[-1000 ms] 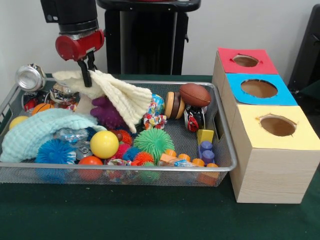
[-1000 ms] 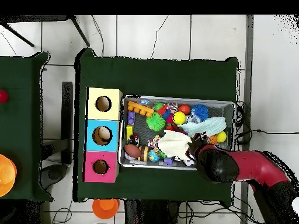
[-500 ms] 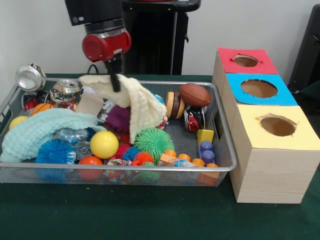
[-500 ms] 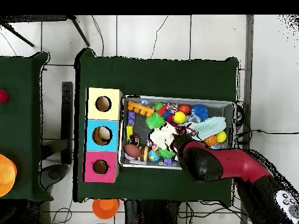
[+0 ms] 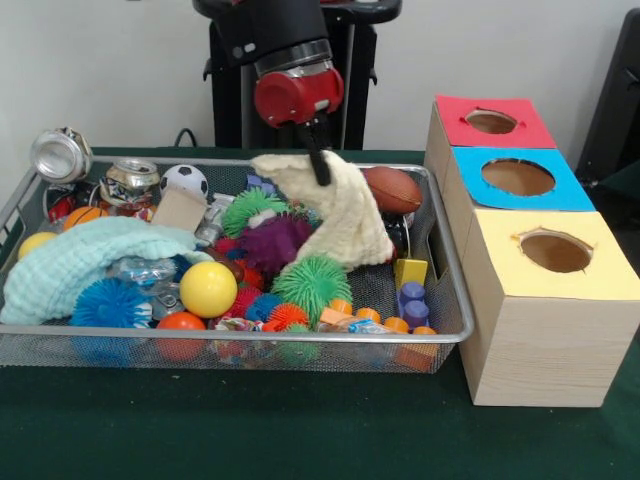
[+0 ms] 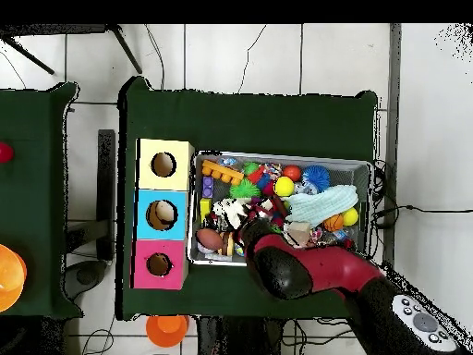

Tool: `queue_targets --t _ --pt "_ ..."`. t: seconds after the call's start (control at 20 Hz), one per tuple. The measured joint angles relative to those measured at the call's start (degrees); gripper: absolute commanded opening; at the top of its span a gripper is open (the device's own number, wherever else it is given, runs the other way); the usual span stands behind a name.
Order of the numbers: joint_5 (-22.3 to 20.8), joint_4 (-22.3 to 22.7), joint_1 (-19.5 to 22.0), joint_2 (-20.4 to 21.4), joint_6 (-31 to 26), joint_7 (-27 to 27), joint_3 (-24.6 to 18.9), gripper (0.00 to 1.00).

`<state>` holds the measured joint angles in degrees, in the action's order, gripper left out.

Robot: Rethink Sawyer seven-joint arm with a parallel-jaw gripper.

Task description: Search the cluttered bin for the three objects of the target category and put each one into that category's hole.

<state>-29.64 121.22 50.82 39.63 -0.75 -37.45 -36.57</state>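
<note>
A cream knitted cloth point(image 5: 345, 215) hangs from my gripper point(image 5: 320, 170), which is shut on its top edge above the right half of the wire mesh bin point(image 5: 230, 335). The cloth's lower end trails among the toys below and the cloth drapes in front of a brown football point(image 5: 395, 188). In the overhead view the arm's head point(image 6: 275, 268) covers the gripper, and the cream cloth point(image 6: 233, 212) shows just beyond it, near the bin's end by the boxes. Three boxes stand beside the bin, with holes in red point(image 5: 491, 121), blue point(image 5: 518, 177) and yellow point(image 5: 555, 250) tops.
A light blue cloth point(image 5: 80, 262) lies at the bin's left. Around it sit a yellow ball point(image 5: 208, 289), spiky balls in green point(image 5: 310, 283) and purple point(image 5: 272, 242), a small soccer ball point(image 5: 184, 179) and crushed cans point(image 5: 62, 153).
My gripper has carried the cream cloth from the bin's left end toward the boxes, uncovering the soccer ball, a green spiky ball and the purple spiky toy.
</note>
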Motion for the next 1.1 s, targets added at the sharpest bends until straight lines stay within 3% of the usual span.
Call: queue_targets --t 0.6,0.65,1.1 --pt "0.61 3.14 -6.01 -1.04 2.97 -1.03 6.71 0.00" --pt "0.70 3.16 -6.51 -1.01 2.98 -1.03 7.38 1.00" --pt "2.86 3.24 -12.93 -0.78 2.98 -1.03 13.68 1.00"
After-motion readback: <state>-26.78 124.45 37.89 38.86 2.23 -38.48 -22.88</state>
